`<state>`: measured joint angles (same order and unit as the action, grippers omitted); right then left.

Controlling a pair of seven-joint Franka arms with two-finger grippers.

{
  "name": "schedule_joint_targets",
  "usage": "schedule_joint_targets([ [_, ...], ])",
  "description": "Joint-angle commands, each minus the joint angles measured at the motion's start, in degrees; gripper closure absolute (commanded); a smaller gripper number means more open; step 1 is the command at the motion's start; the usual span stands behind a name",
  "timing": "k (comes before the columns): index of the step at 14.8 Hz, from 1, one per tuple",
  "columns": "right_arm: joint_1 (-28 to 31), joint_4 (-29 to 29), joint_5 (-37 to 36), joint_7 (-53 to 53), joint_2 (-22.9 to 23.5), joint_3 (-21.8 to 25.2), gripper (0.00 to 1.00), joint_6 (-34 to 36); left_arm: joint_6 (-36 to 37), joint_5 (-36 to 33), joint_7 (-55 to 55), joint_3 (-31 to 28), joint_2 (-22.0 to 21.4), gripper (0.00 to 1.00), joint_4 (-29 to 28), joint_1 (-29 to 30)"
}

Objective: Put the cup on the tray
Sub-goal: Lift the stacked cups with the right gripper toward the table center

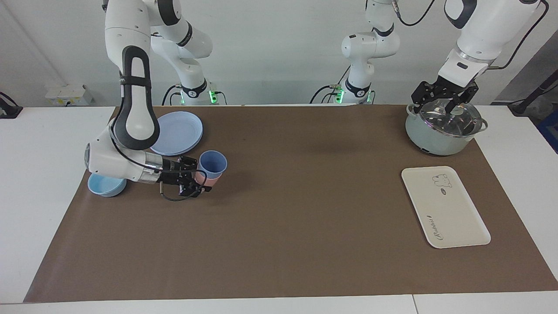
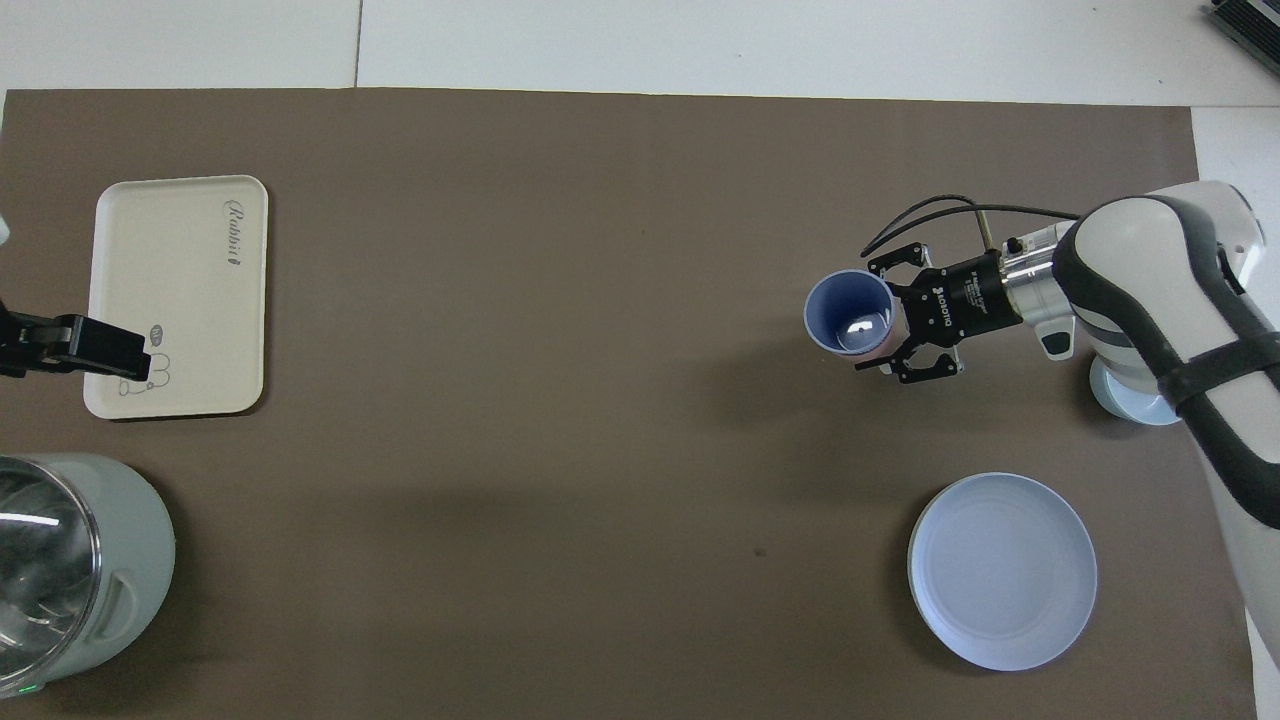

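Observation:
The periwinkle cup (image 1: 213, 162) (image 2: 849, 311) is tilted, its lower part nested in a pink cup (image 1: 201, 177) (image 2: 889, 346). My right gripper (image 1: 204, 179) (image 2: 890, 325) reaches in slanting downward from the right arm's end and is shut on this stack, holding it slightly above the brown mat. The cream tray (image 1: 444, 209) (image 2: 180, 300) lies flat at the left arm's end of the table, with nothing on it. My left gripper (image 1: 443, 104) hangs open high above the table and waits.
A round blue plate (image 1: 176, 131) (image 2: 1000, 570) lies nearer to the robots than the held cup. A light-blue bowl (image 1: 104, 185) (image 2: 1125, 405) sits under the right arm. A grey-green pot with a glass lid (image 1: 440, 128) (image 2: 60, 560) stands nearer to the robots than the tray.

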<state>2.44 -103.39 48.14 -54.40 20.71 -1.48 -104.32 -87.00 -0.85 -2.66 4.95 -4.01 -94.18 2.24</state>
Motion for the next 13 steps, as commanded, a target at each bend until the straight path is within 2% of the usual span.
schedule_joint_targets([
  [1, -3.5, -2.1, 1.2, -4.5, -4.0, -0.2, 1.0, -1.2, -0.6, 0.5, 0.3, 0.2, -1.3, 0.0, -1.4, 0.6],
  [6, -12.1, -2.0, 1.2, -11.2, -6.8, -0.2, 1.0, -7.3, -0.6, 0.5, 0.4, 0.2, -1.4, 0.0, -1.4, 0.6],
  [13, -19.1, -0.1, 1.3, -14.2, -7.6, -0.2, 1.0, -9.3, -1.1, 0.5, 0.4, 0.2, -1.3, 0.0, -1.4, 0.6],
])
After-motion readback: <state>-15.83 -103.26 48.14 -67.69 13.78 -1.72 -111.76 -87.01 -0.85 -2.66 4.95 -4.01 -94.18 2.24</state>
